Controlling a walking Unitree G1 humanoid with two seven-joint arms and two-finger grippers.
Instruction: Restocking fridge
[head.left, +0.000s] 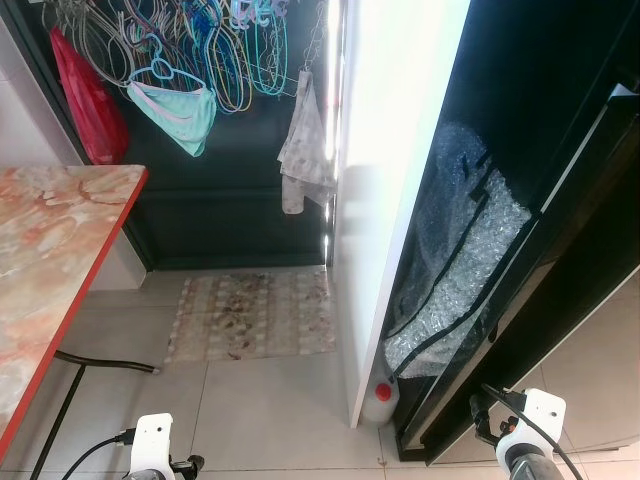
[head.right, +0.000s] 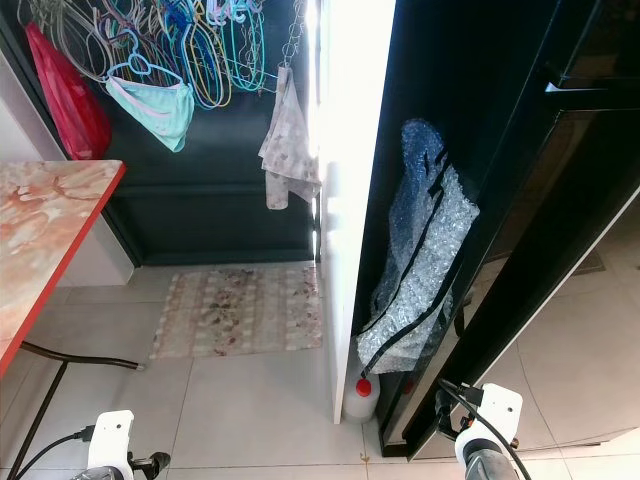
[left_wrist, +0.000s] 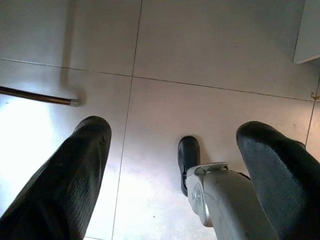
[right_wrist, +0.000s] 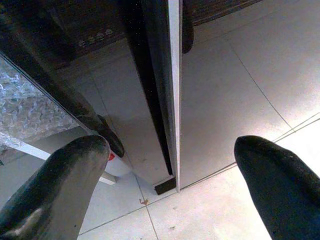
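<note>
The right claw hangs low with its fingers spread wide and nothing between them, pointing down at the tiled floor beside the bottom edge of the black fridge door. The left claw also hangs idle, spread and empty above the floor tiles, with the robot's black foot below it. In the head views the tall black fridge stands at the right; a sheet of bubble wrap with black edging is tucked between it and a white panel. A small white bottle with a red cap sits on the floor at the panel's foot. Farther left lie a patterned mat and a marbled desk with a red edge; hangers and cloths hang above.
</note>
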